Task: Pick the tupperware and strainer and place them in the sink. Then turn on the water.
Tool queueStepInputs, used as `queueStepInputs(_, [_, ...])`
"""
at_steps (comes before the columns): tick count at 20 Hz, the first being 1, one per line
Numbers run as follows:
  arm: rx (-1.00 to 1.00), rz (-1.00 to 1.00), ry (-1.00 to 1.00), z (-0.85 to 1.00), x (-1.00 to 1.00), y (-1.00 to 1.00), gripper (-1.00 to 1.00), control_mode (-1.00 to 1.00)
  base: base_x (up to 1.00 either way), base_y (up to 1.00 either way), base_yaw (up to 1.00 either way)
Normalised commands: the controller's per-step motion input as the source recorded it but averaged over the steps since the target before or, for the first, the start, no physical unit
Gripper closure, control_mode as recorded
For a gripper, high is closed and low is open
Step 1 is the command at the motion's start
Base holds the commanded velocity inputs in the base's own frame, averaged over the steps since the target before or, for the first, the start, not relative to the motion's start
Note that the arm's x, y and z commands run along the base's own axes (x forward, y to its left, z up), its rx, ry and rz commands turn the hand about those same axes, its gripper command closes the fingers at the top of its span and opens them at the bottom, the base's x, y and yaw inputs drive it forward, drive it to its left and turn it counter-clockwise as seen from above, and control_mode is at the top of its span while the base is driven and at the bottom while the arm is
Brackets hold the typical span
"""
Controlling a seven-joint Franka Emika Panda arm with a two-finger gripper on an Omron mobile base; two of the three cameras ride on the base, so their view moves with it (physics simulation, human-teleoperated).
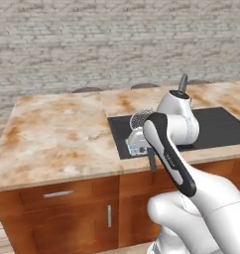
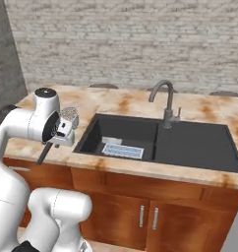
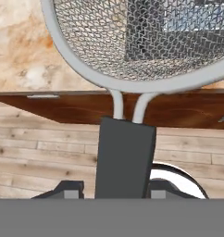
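My gripper is shut on the dark handle of the strainer, held in the air over the counter's front edge just left of the sink. In the hand view the silver mesh bowl of the strainer spreads across the top, and its handle runs down between my fingertips. The tupperware lies flat on the bottom of the sink's left basin, and part of it shows through the mesh. From the left base view the strainer hangs before the sink. The grey faucet has no stream.
A marbled tan counter stretches left of the sink. Brown cabinet doors and a drawer with silver handles sit beneath it. A grey brick wall closes the back, and wooden floor lies below.
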Motion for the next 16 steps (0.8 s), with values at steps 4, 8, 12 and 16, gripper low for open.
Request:
queueStepInputs(4, [0.00,0.00,0.00,0.00,0.00,0.00,1.00,1.00,0.54,-0.74,0.04])
queueStepInputs(8, [0.00,0.00,0.00,0.00,0.00,0.00,1.00,1.00,0.77,-0.46,0.05])
queueStepInputs(12, [0.00,0.00,0.00,0.00,0.00,0.00,1.00,1.00,0.68,-0.22,0.03])
queueStepInputs(16, [0.00,0.00,0.00,0.00,0.00,0.00,1.00,1.00,0.49,-0.06,0.06])
